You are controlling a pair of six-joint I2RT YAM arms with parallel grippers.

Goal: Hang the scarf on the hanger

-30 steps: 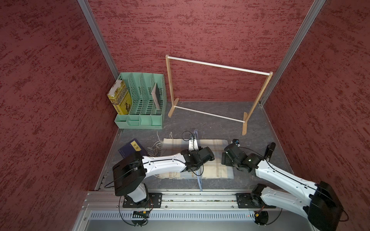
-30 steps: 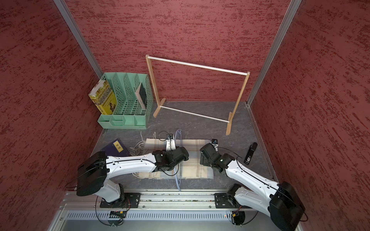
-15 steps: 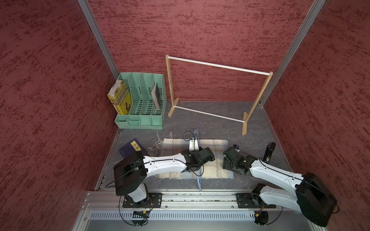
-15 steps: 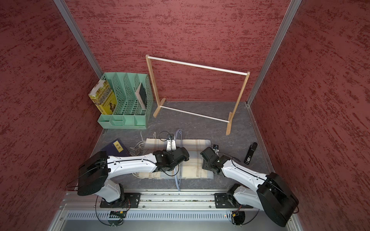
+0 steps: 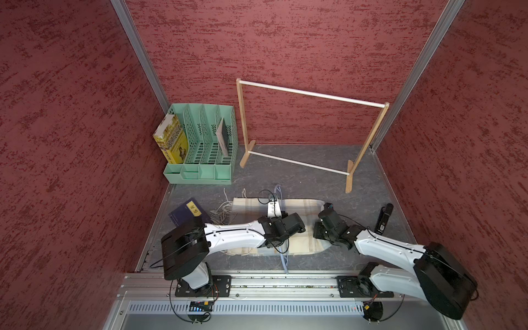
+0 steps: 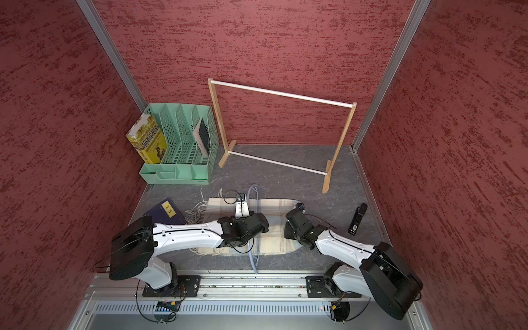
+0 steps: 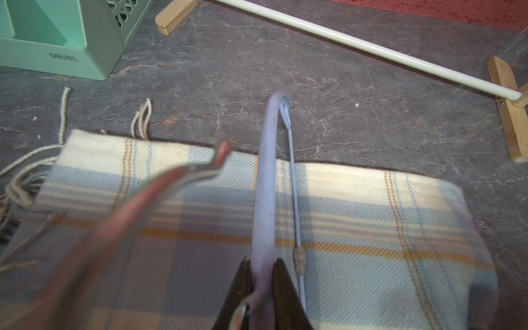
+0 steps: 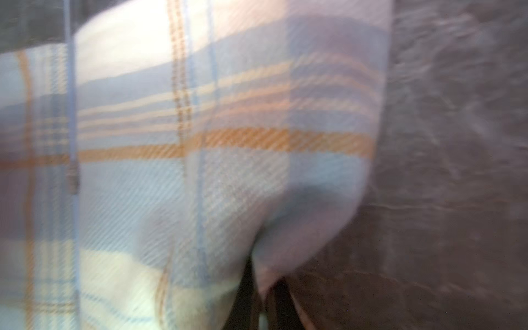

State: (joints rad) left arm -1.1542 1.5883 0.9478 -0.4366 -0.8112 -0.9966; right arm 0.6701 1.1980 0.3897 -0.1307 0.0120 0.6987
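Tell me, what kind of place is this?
Probably a robot test booth: left arm and right arm bolted to a metal rail, red walls close around, and props like a wooden clothes rack and green file organizer.

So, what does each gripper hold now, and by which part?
The left gripper is shut on the hanger, on its thick curved arm. The right gripper pinches the scarf at the edge of its folded end.

2 white arms (image 5: 234,235), black joints (image 5: 281,227) and bases (image 5: 221,285), thin black cables (image 5: 259,196).
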